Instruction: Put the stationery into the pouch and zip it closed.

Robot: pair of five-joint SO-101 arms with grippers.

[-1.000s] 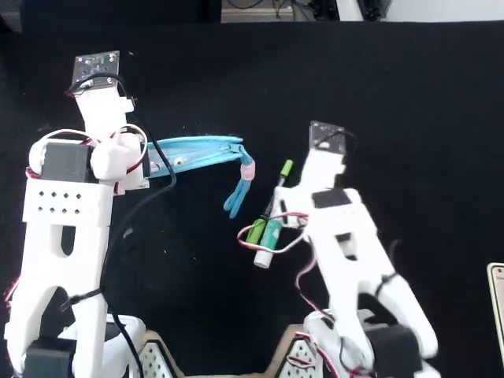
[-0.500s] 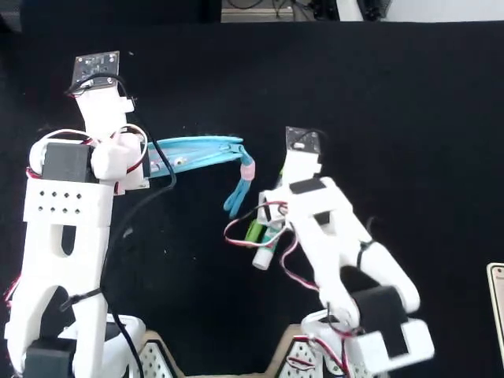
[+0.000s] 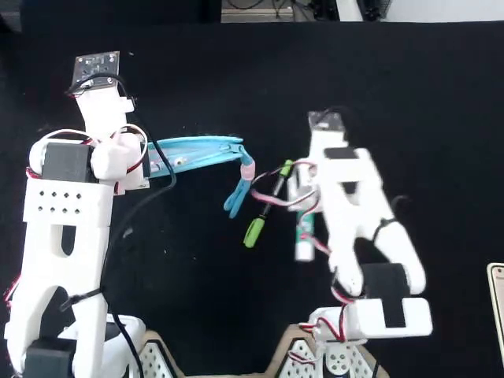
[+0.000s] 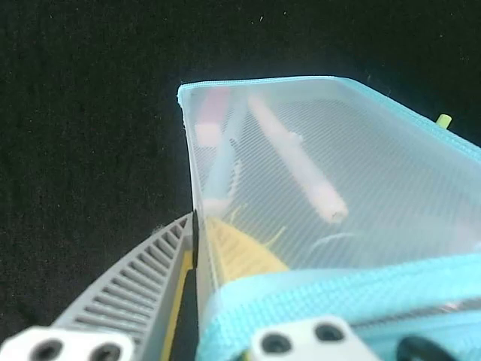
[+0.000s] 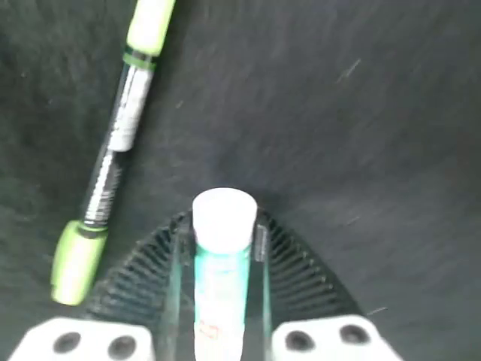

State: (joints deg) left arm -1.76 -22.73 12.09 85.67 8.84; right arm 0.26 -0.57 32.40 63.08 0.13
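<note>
Site is presenting as a robotics laboratory or test bench, not a home or shop. A black cloth is covering the tabletop [image 3: 441,94] from edge to edge. Two white arms, the left arm [image 3: 59,228] and the right arm [image 3: 354,213], are standing side by side at its near edge, their shells looking 3D-printed and their servo blocks showing. Loose wiring [image 3: 272,177] is looping in the open beside the right arm. A bare circuit board [image 3: 96,64] is sitting at the left arm's far end. Perforated white plates [image 3: 153,358] are sitting at the arms' bases. The right tool [image 5: 222,224] is showing ribbed printed fingers [image 5: 301,286]. Cables [image 3: 260,6] are lying beyond the tabletop's far edge.
</note>
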